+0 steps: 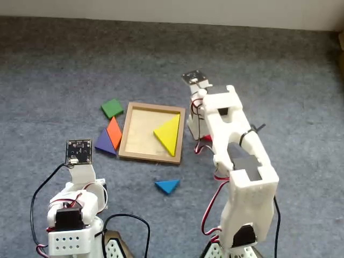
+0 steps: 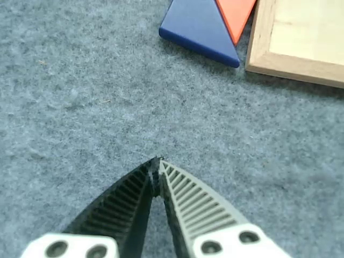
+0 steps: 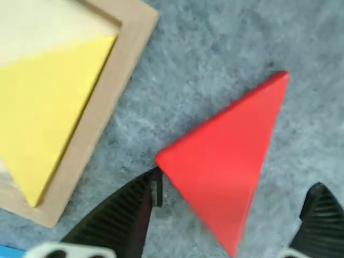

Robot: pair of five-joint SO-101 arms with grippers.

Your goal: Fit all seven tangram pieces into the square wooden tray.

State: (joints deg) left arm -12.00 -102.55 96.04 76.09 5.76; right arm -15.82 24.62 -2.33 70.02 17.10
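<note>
Red triangle (image 3: pixel 226 161) lies on carpet (image 1: pixel 279 70) beside the wooden tray (image 1: pixel 150 157), between the spread fingers of the right gripper (image 3: pixel 236 191). Left gripper (image 2: pixel 157 167) is closed, empty. Yellow triangle (image 1: pixel 169 134) sits inside the tray.

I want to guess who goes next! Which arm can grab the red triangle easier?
The right arm. The right tool is open around the red triangle, just beside the wooden tray. The left tool is shut over bare carpet, near the dark blue triangle.

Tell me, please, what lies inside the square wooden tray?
A yellow triangle lies in the tray, at its side nearest the red triangle; the rest is bare wood. The floor beneath it is covered.
</note>
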